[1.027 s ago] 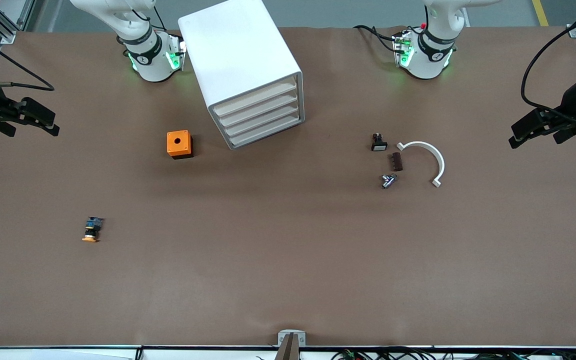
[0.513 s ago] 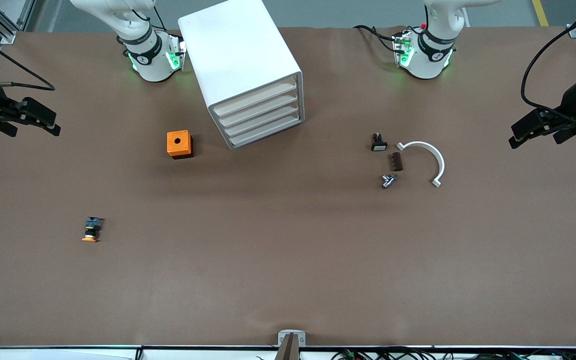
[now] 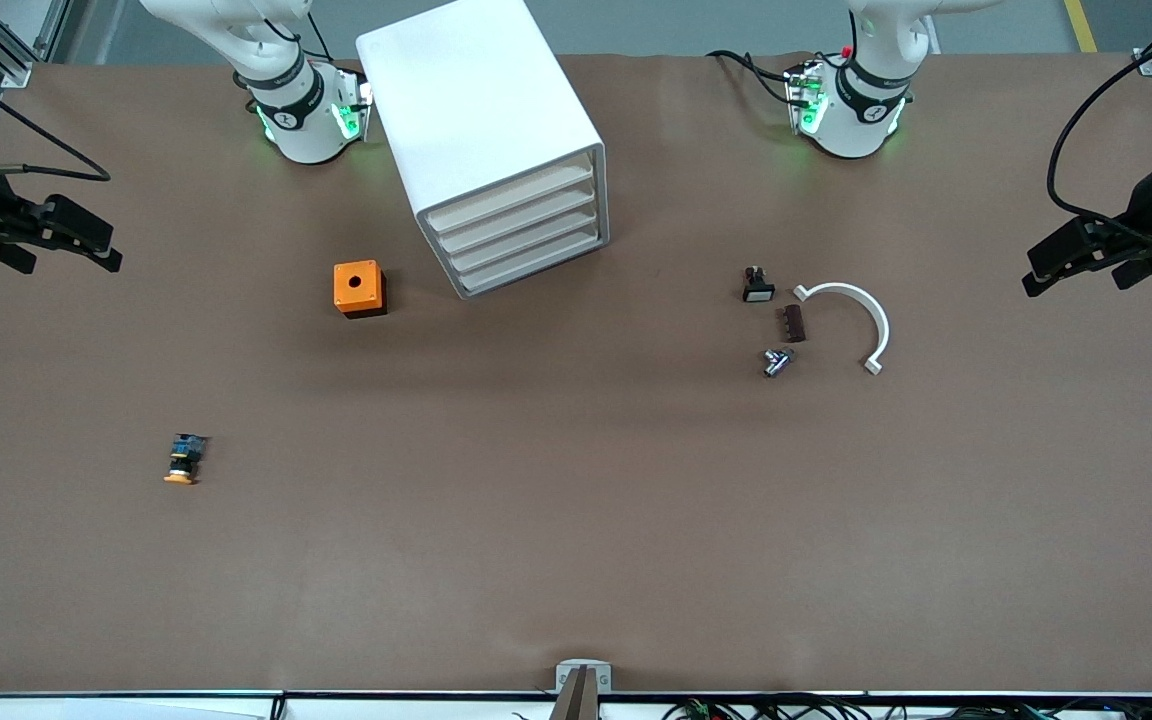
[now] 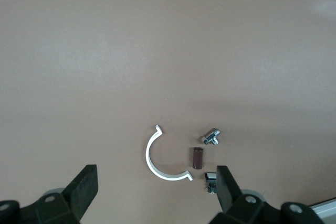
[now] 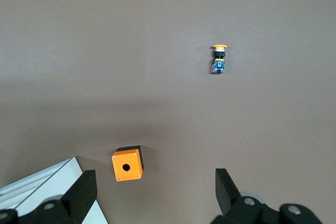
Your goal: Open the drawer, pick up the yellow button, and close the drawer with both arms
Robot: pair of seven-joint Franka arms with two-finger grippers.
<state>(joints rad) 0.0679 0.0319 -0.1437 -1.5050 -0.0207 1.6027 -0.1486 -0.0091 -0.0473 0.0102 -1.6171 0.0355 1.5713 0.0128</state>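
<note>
I have my left gripper (image 3: 1076,257) parked high over the left arm's end of the table, fingers (image 4: 84,188) spread wide with nothing between them; my right gripper (image 3: 61,240) mirrors it over the right arm's end, its fingers (image 5: 85,191) likewise apart and bare; both arms sit pulled back to the edges, I judge so that the middle of the table stays in plain sight for the cameras

The yellow button (image 3: 182,460) lies on its side on the brown table (image 3: 576,520), out in the open toward the right arm's end, nearer the front camera than the orange box (image 3: 359,288) with the hole in its top; the white drawer cabinet (image 3: 491,150) stands between the two bases, turned at an angle, all four drawers flush shut

So the button is out and the drawers closed; that fits a job completed, or this button being a different one from any inside

Under my left wrist lie a white curved clip (image 4: 160,156), a small brown block (image 4: 197,157), a metal fitting (image 4: 212,137) and a small black switch (image 3: 757,286), close together
</note>
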